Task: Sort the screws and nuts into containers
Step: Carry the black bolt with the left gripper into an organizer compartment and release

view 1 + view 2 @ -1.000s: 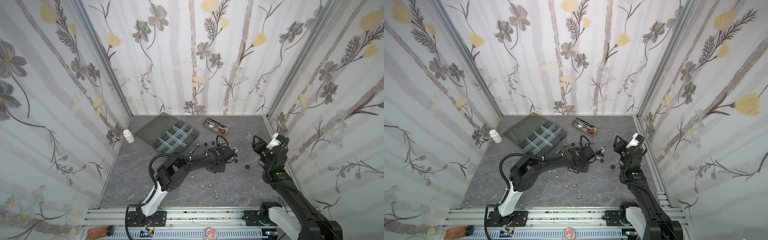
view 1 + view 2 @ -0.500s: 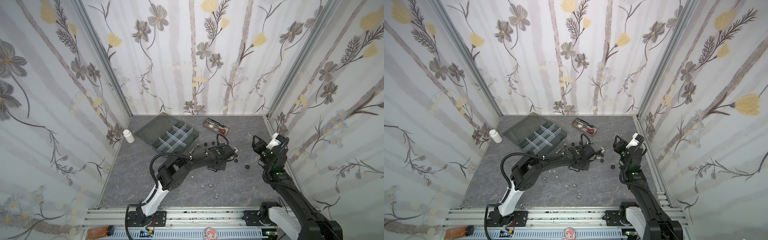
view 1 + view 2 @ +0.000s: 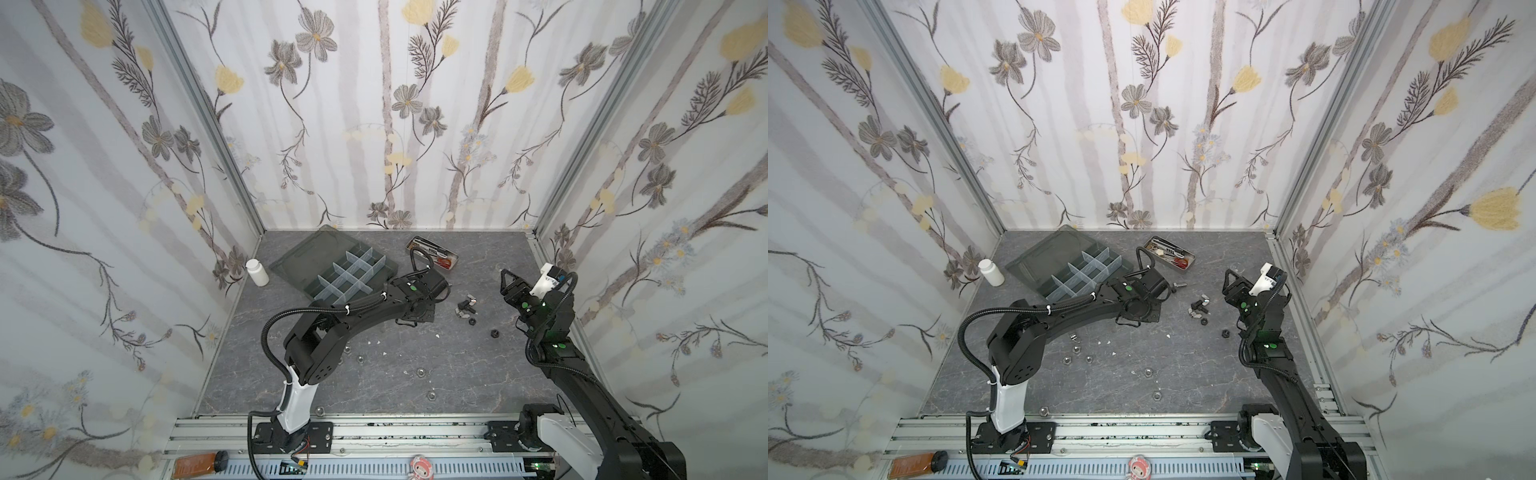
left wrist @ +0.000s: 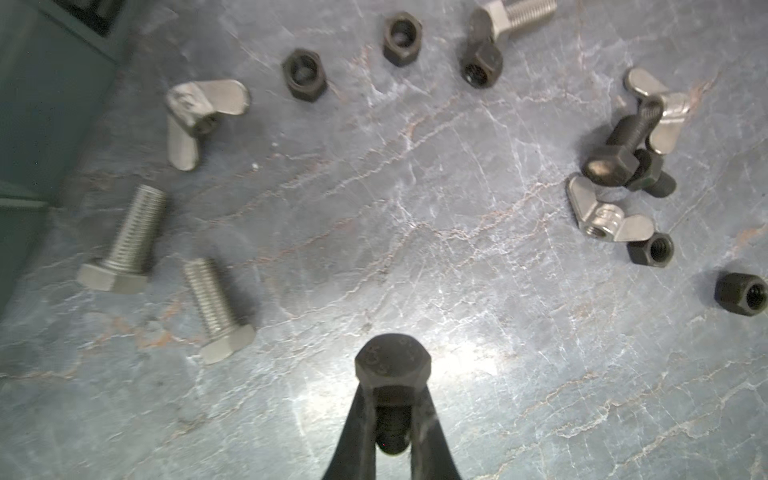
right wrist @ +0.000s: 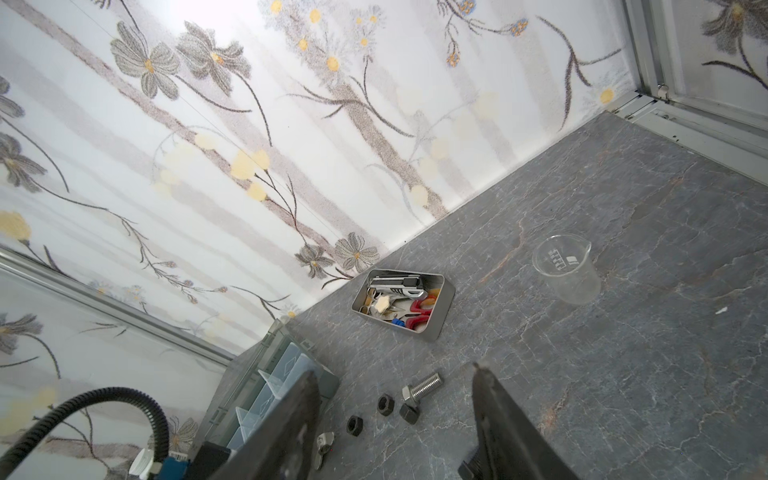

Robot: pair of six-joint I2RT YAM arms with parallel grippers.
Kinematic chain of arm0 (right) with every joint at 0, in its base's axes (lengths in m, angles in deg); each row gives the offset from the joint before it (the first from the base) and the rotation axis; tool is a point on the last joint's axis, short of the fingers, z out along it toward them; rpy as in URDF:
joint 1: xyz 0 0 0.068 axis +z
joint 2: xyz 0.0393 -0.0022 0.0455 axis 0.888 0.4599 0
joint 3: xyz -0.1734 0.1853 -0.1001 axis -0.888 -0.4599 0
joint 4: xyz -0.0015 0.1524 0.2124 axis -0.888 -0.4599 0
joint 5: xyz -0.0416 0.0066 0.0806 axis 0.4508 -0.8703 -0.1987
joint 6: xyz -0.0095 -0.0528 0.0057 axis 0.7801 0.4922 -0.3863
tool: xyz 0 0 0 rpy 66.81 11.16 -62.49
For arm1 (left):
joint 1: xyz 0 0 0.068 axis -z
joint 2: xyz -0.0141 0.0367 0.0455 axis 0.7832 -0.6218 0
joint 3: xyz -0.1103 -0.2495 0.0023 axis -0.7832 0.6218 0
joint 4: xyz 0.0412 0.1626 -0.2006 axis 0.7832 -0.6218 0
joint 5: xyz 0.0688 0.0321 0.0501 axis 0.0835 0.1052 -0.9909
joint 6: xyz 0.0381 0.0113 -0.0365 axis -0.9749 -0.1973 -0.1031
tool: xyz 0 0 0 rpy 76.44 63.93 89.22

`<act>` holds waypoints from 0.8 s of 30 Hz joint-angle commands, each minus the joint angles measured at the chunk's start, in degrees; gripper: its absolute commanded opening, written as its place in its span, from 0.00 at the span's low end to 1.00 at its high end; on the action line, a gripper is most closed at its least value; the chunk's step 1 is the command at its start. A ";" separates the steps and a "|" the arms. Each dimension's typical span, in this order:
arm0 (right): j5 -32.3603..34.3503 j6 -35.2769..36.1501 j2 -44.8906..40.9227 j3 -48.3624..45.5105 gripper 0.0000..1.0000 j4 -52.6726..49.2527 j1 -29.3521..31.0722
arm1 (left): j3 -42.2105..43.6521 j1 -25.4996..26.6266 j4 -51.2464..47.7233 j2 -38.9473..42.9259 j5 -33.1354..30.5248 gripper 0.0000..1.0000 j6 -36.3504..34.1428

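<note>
Left fingers (image 4: pixel 353 436) clamp a black screw (image 4: pixel 392 368) by its shaft, head just past their tips; right fingers (image 5: pixel 498 424) stand apart, empty.

The left gripper (image 4: pixel 392 397) is now closed on the shaft of a black screw (image 4: pixel 392 365); a second ago its jaws were still partly apart. In both top views the left arm (image 3: pixel 365 309) is drawn back from the cluster of screws and nuts (image 3: pixel 466 305) that it overhung before, and its wrist sits nearer the organizer box (image 3: pixel 374 270). The screw seems raised off the table (image 4: pixel 457 249), though the blurred wrist view leaves that unsure.
</note>
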 commanded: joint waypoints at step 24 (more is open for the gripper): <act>-2.40 9.31 14.43 5.07 0.70 -1.27 18.18 | -11.01 -20.44 0.14 -3.46 3.47 0.05 -7.91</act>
